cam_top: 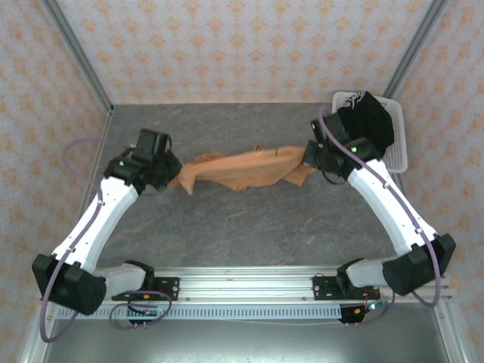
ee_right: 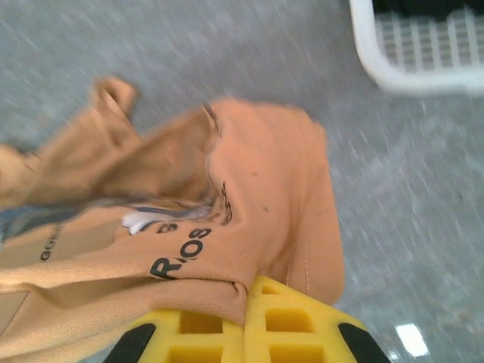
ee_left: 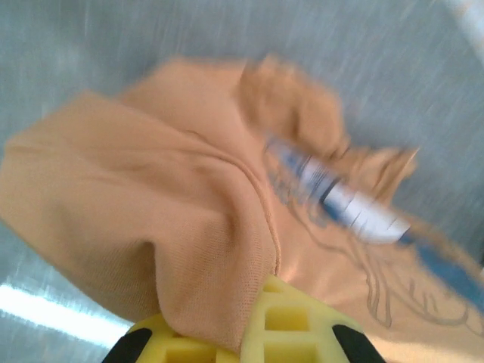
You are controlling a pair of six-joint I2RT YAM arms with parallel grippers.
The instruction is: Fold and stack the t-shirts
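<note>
The orange t-shirt is stretched in a crumpled band between both arms over the grey table. My left gripper is shut on its left end; in the left wrist view the cloth is pinched between the yellow pads, with blue-and-white print showing. My right gripper is shut on the right end; the orange cloth with black lettering is pinched between its yellow pads. A black garment lies heaped in the white basket.
The white slatted basket stands at the back right corner, its rim close behind the right gripper. Patterned walls enclose the table on three sides. Grey tabletop lies in front of the shirt.
</note>
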